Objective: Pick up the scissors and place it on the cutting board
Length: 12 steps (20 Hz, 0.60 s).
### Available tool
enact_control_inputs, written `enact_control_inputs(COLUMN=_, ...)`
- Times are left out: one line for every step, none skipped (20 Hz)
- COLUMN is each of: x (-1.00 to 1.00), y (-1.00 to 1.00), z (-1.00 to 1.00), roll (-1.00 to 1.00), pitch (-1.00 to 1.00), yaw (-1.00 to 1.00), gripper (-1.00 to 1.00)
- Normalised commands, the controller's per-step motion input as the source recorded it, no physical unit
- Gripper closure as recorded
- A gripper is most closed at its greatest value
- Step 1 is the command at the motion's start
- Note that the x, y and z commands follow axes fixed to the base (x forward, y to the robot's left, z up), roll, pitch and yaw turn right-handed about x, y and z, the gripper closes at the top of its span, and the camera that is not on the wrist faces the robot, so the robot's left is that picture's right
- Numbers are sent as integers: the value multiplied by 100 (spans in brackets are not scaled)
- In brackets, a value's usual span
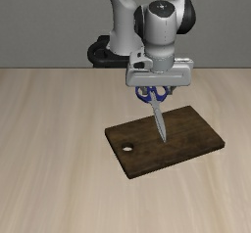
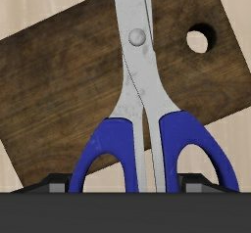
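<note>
Pale wooden tabletop point(image 1: 49, 168) runs back to a plain grey wall. Blue-handled scissors with closed silver steel blades point(image 1: 156, 115) hang point-down over the dark wooden rectangular cutting board point(image 1: 191, 134), the tip near the board's middle. The grey two-finger gripper point(image 1: 151, 93) is clamped on the blue handle loops. A round hole point(image 2: 199, 39) pierces the board near the middle of one short end, beside the blades.

The scissors point(image 2: 138, 72) are seen with blades of dull, speckled grey metal and handles of smooth, faintly glossy blue plastic. The cutting board point(image 2: 69, 90) is rendered as dark, matt wood with streaked grain, the table point(image 1: 49, 168) as pale, matt wood.
</note>
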Motion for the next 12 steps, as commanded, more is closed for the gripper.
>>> enact_control_inputs(x=0, y=0, z=0, roll=0, pitch=0, yaw=0, gripper=-100)
enact_control_inputs(x=0, y=0, z=0, roll=0, pitch=0, yaw=0, gripper=-100)
enact_control_inputs(x=0, y=0, z=0, roll=0, pitch=0, yaw=0, gripper=-100)
enact_control_inputs(x=0, y=0, z=0, roll=0, pitch=0, yaw=0, gripper=-100)
enact_control_inputs(x=0, y=0, z=0, roll=0, pitch=0, yaw=0, gripper=-100)
enact_control_inputs(x=0, y=0, z=0, roll=0, pitch=0, yaw=0, gripper=-100)
enact_control_inputs(x=0, y=0, z=0, roll=0, pitch=0, yaw=0, gripper=-100)
enact_control_inputs(x=0, y=0, z=0, roll=0, pitch=0, yaw=0, gripper=-100)
enact_control_inputs(x=0, y=0, z=0, roll=0, pitch=0, yaw=0, gripper=-100)
enact_control_inputs(x=0, y=0, z=0, roll=0, pitch=0, yaw=0, gripper=-100)
enact_control_inputs(x=0, y=0, z=0, roll=0, pitch=0, yaw=0, gripper=-100)
enact_control_inputs(x=0, y=0, z=0, roll=0, pitch=0, yaw=0, gripper=-100)
